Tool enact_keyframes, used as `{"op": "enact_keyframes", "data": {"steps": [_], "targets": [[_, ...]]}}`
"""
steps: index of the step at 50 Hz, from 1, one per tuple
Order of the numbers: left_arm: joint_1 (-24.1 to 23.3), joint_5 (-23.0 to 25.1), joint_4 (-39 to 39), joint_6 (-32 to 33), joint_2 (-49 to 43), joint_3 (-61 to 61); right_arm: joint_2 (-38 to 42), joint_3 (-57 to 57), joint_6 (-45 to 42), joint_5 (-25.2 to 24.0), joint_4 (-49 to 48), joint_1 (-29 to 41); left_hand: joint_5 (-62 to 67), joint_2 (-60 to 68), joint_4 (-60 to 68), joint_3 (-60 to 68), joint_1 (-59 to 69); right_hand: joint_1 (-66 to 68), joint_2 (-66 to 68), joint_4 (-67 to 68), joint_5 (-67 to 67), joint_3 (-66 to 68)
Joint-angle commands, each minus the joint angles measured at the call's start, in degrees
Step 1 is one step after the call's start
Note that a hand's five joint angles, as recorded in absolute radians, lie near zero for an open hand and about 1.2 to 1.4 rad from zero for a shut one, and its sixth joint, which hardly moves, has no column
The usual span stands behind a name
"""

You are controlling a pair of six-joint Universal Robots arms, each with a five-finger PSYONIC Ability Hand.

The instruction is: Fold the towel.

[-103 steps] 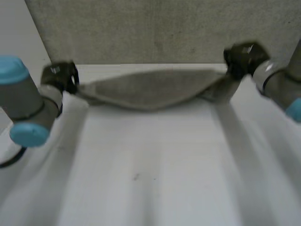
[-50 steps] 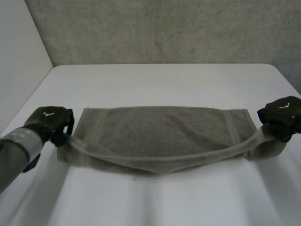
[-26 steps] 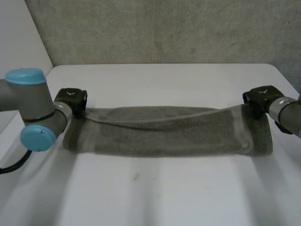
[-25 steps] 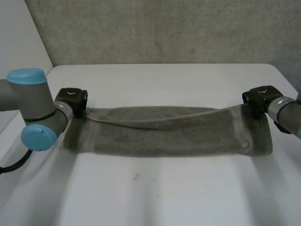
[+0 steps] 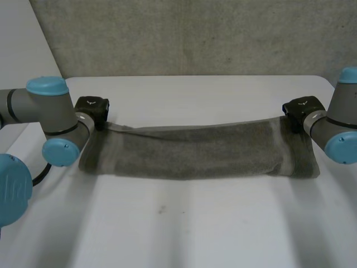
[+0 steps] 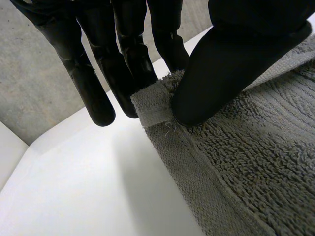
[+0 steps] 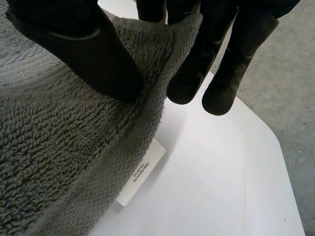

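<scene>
Both hands have slid a little further toward the back of the white table (image 5: pixel 184 223) since half a second ago. They took the top layer of the long grey terry towel (image 5: pixel 195 152) with them. Back then that layer sagged in a loose diagonal across the strip. Now it's pulled pretty flat and its long edge sits roughly over the far edge of the layer below.

So your first fold, near edge over far edge, looks basically done. The towel lies as one doubled band across the middle of the table, running between the two arms.

Your left hand (image 5: pixel 92 108) is clamped on the far corner at its end. In its wrist view the thumb (image 6: pixel 231 64) presses down on the hem and the fingers (image 6: pixel 125 64) back it from behind. Your right hand (image 5: pixel 301 107) does the same at the other far corner, with the thumb (image 7: pixel 83 54) on top of the cloth and the fingers (image 7: pixel 197 59) behind the edge. A small white care label (image 7: pixel 140 178) pokes out from under the fold just below it.

I'd say the next thing is letting go of both corners, then going for a crosswise fold, end over end.
</scene>
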Motion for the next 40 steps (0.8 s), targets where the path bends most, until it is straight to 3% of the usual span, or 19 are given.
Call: {"op": "enact_keyframes", "data": {"steps": [1, 3, 4, 5, 6, 7, 8, 9, 16, 22, 27, 32, 40], "targets": [[-0.05, -0.12, 0.07, 0.00, -1.34, 2.03, 2.48, -2.82, -0.07, 1.34, -0.10, 0.35, 12.03, 10.20, 10.19, 10.40, 12.36, 3.63, 3.13, 2.99, 3.05, 3.55], [-0.05, -0.12, 0.07, 0.00, -1.60, 2.12, 2.83, -3.52, 0.02, 1.60, -0.19, 0.61, 12.03, 10.20, 10.19, 10.40, 12.36, 3.63, 3.13, 2.99, 3.05, 3.55], [-0.05, -0.12, 0.07, 0.00, -1.60, 2.13, 3.09, -4.05, 0.10, 1.78, -0.19, 0.70, -3.77, -5.60, -5.60, -5.40, -3.43, -19.12, -19.63, -19.77, -19.71, -19.20], [-0.05, -0.12, 0.07, 0.00, -1.60, 2.13, 3.10, -4.06, 0.10, 1.78, -0.19, 0.70, -3.93, -5.75, -5.76, -5.56, -3.59, -19.35, -19.85, -19.99, -19.94, -19.43], [-0.14, -0.03, -0.02, 0.00, -1.60, 2.13, 3.27, -4.41, 0.02, 2.04, -0.19, 0.70, -26.75, -28.57, -28.58, -28.37, -26.41, -60.32, -60.82, -60.96, -60.91, -60.40], [-0.14, -0.03, -0.02, 0.00, -1.60, 2.13, 3.27, -4.41, 0.02, 2.04, -0.19, 0.70, -26.97, -28.80, -28.81, -28.60, -26.64, -60.73, -61.23, -61.37, -61.32, -60.81], [-0.22, -0.03, -0.37, 0.00, -1.43, 2.13, 3.18, -4.67, 0.02, 2.13, -0.28, 0.70, -46.13, -47.95, -47.96, -47.75, -45.79, -66.37, -66.87, -67.01, -66.95, -66.45], [-0.31, -0.47, -0.89, 0.00, -1.17, 2.21, 3.01, -5.28, 0.10, 2.31, -0.36, 0.70, -56.81, -58.63, -58.64, -58.44, -56.47, -66.37, -66.87, -67.01, -66.95, -66.45], [-0.67, -2.85, -2.13, -0.17, 1.82, 1.95, -0.86, -7.05, 2.21, 2.22, -0.10, 0.70, -57.59, -59.41, -59.42, -59.22, -57.25, -66.37, -66.87, -67.01, -66.95, -66.45], [-0.93, -2.93, -2.65, -2.99, 8.94, -3.32, -8.77, -2.83, 5.47, 1.43, -0.45, 0.17, -56.75, -58.57, -58.58, -58.38, -56.41, -66.37, -66.87, -67.01, -66.95, -66.45], [-0.93, -2.50, -1.69, -3.78, 16.15, -13.34, -15.10, 7.10, 5.20, -0.94, -1.24, 0.00, -56.08, -57.90, -57.91, -57.70, -55.74, -65.78, -66.28, -66.42, -66.37, -65.86], [-2.42, -2.32, 5.32, -3.69, 24.57, -28.86, -23.43, 24.29, 4.94, -2.88, -6.15, -0.70, -55.24, -57.06, -57.07, -56.87, -54.90, -65.11, -65.61, -65.75, -65.69, -65.19], [-4.62, -2.41, 14.03, -3.60, 33.36, -42.85, -29.07, 41.44, 3.01, -3.14, -11.26, -0.79, -55.24, -57.06, -57.07, -56.86, -54.90, -65.11, -65.61, -65.75, -65.69, -65.19]]}}
